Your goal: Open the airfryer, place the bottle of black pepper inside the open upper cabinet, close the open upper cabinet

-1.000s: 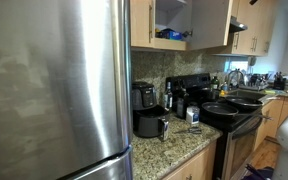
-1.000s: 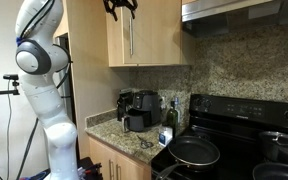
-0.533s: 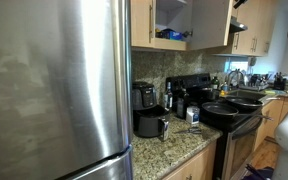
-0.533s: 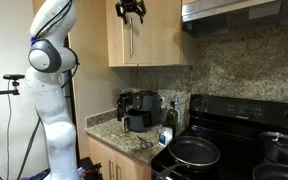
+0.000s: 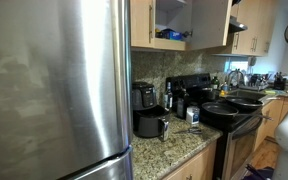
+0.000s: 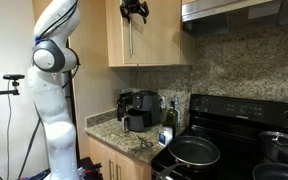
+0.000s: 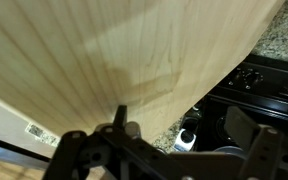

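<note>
The upper cabinet is open, with blue and yellow items on its shelf and its wooden door swung out. In an exterior view my gripper hangs high up against the cabinet's door. In the wrist view the gripper is open and empty, with the door's wood filling the picture. The airfryer stands on the counter with its black drawer pulled out; it also shows in an exterior view. A small dark-capped bottle stands on the counter below; I cannot tell if it is the pepper.
A steel fridge fills the near side. A black stove carries pans. The taller black part is the airfryer's body. A range hood hangs beside the cabinet. The granite counter holds small items.
My arm has swung to the right, and the gripper has shifted right and slightly down along the top of the cabinet door. Nothing else has moved.
</note>
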